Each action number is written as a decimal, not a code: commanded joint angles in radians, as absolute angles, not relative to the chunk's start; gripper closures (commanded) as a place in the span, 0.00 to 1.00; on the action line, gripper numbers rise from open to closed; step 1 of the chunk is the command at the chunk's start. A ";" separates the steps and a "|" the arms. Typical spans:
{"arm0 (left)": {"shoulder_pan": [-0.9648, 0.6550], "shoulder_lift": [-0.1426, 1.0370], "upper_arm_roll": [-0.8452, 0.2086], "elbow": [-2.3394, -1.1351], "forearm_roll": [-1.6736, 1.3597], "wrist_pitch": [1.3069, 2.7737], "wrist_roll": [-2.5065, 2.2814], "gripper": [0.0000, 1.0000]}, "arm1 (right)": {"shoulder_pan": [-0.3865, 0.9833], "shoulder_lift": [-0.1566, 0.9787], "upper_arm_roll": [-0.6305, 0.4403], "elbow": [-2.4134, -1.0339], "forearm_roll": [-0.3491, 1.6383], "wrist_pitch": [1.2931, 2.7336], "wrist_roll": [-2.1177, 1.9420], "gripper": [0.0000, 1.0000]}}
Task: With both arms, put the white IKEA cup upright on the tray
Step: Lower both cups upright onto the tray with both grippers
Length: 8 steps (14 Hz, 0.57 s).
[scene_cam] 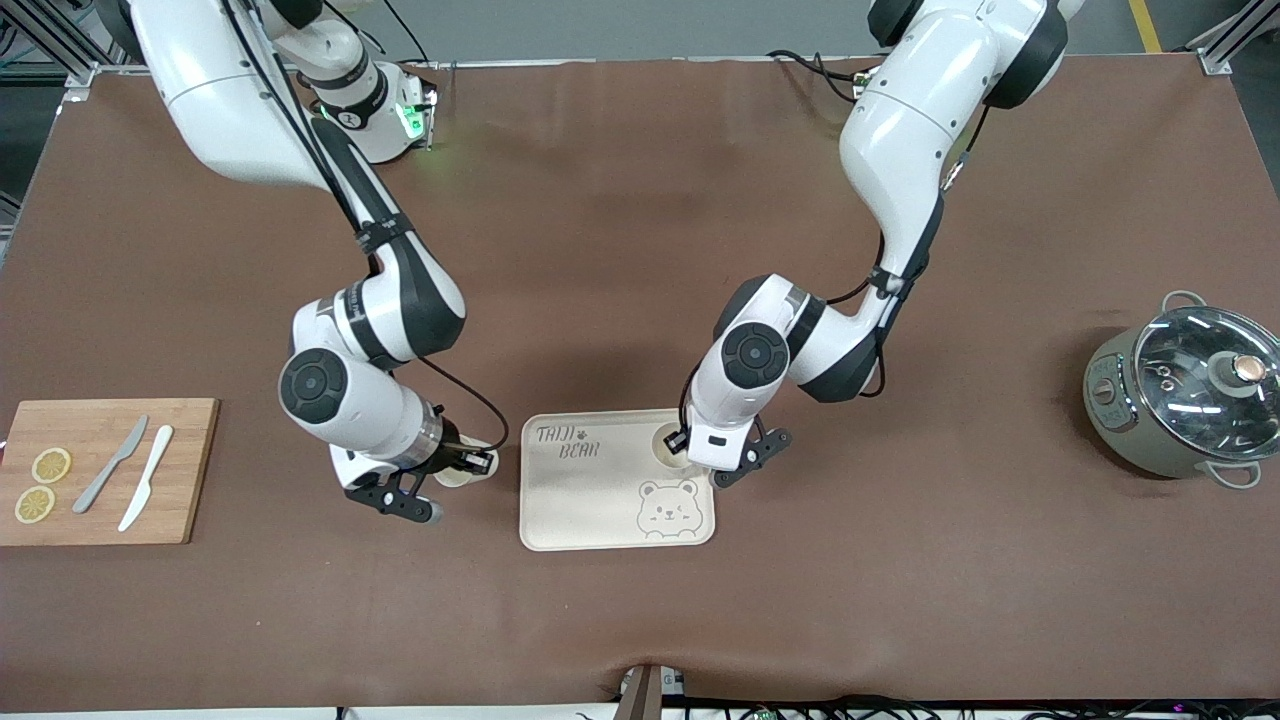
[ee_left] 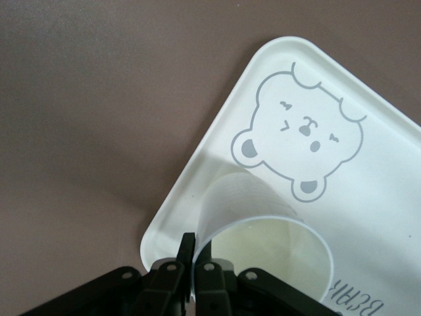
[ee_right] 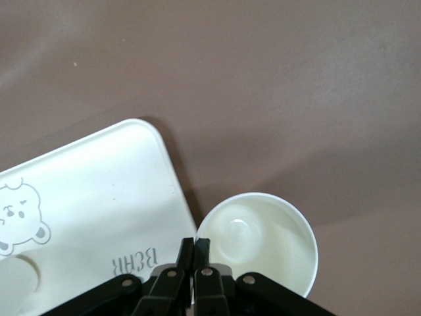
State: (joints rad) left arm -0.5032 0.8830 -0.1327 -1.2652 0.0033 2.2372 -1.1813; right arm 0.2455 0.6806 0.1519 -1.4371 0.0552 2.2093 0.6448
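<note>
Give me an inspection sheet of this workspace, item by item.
Surface: brown table cover.
Job's things: tray at mid-table; white cup upright over its corner; second cup upright beside the tray, toward the right arm's end.
Clutter: cutting board with two knives and lemon slices; lidded pot.
Claws: left claw shut on the white cup's rim; right claw shut on the second cup's rim.
Cables: black cables along the arms; cable bundle at the table edge nearest the camera.
Surroundings: metal frame posts.
</note>
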 commanded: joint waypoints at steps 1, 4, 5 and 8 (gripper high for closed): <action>-0.511 0.888 -0.117 -1.247 -0.005 2.233 -1.189 0.78 | 0.285 0.683 0.141 -1.414 0.041 2.210 0.718 1.00; -0.511 0.887 -0.115 -1.247 0.001 2.237 -1.183 0.38 | 0.320 0.689 0.140 -1.393 0.040 2.207 0.773 1.00; -0.514 0.881 -0.112 -1.249 0.006 2.237 -1.184 0.29 | 0.333 0.689 0.137 -1.390 0.038 2.207 0.787 1.00; -0.509 0.855 -0.107 -1.247 0.008 2.235 -1.189 0.04 | 0.382 0.690 0.135 -1.368 -0.009 2.203 0.866 1.00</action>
State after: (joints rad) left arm -0.5017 0.8804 -0.1237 -1.2491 0.0033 2.2386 -1.1812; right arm 0.3432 0.6815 0.1480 -1.4028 0.0409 2.2155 0.7945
